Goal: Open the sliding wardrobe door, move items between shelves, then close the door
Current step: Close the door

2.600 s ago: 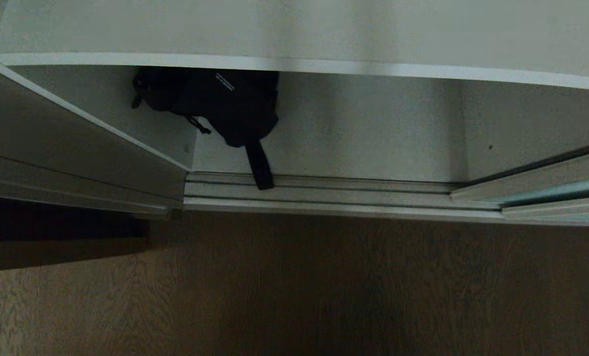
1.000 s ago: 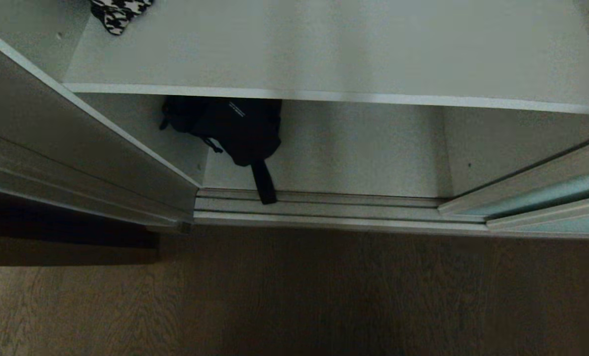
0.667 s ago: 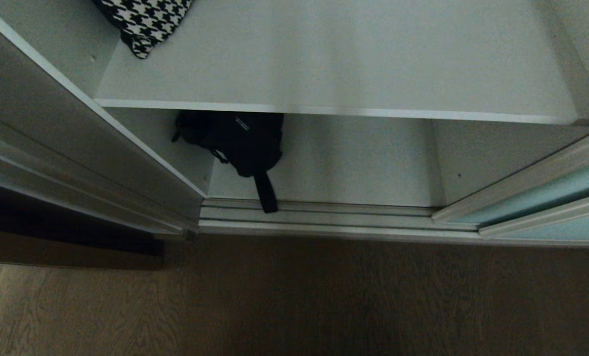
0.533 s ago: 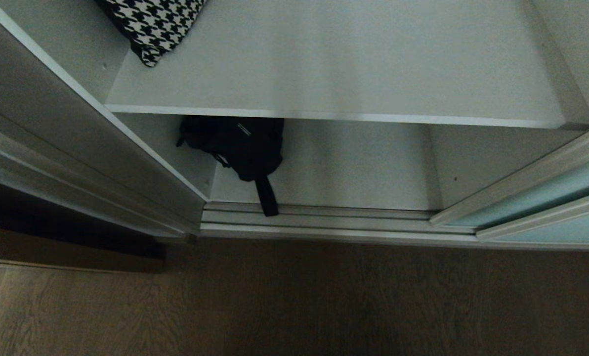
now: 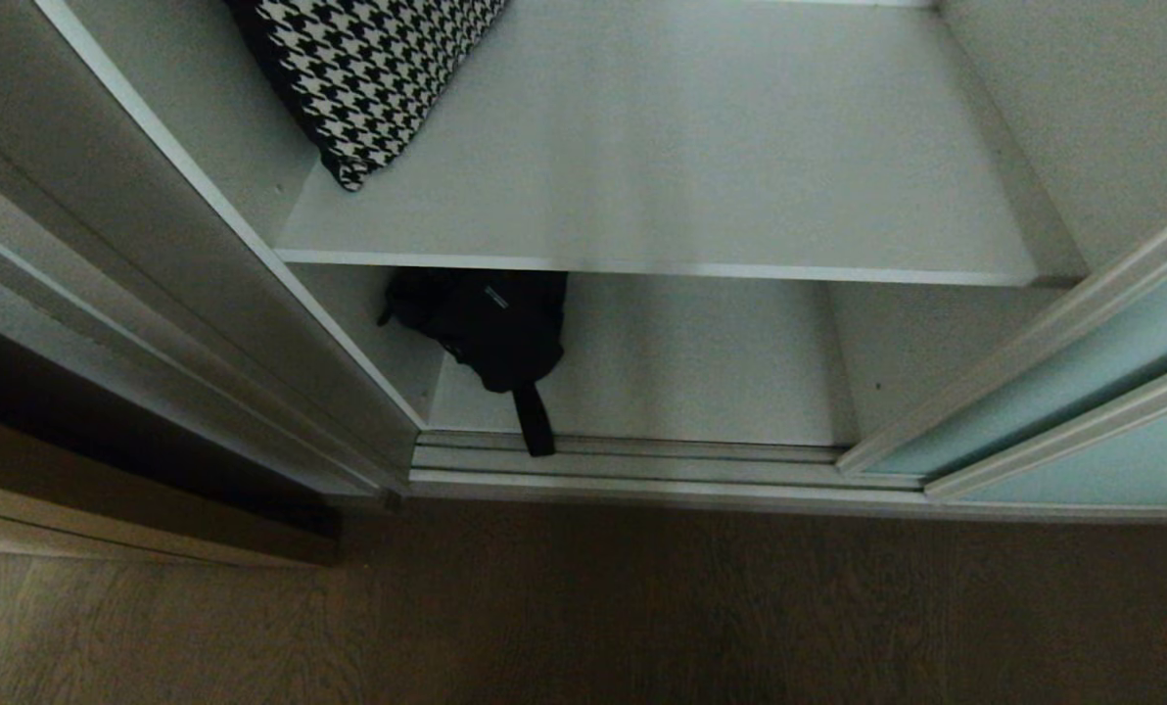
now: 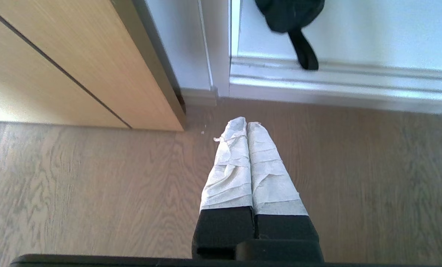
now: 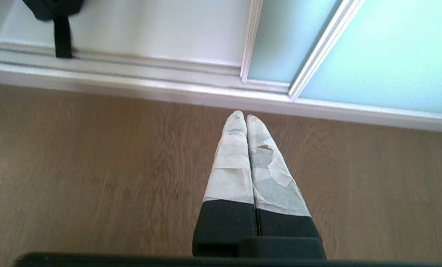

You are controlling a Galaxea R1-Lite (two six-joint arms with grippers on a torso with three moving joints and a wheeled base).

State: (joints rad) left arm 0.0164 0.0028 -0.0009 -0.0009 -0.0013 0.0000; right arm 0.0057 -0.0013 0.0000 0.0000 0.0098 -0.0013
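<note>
The wardrobe stands open. Its sliding door of pale aqua glass is pushed to the right, and shows too as the door in the right wrist view. A houndstooth soft piece lies at the left of the grey shelf. Below, on the bottom board, sits a black strappy bundle whose strap hangs over the floor track; the bundle also shows in the left wrist view. My left gripper and right gripper are both shut and empty, pointing at the wooden floor in front of the wardrobe.
A light tan wooden cabinet front stands left of the wardrobe opening. The grey side wall bounds the opening on the left. Wooden floor lies before the track.
The whole head view has tilted upward: the shelf and track slid down the picture and the houndstooth piece came into sight. The things themselves have not moved.
</note>
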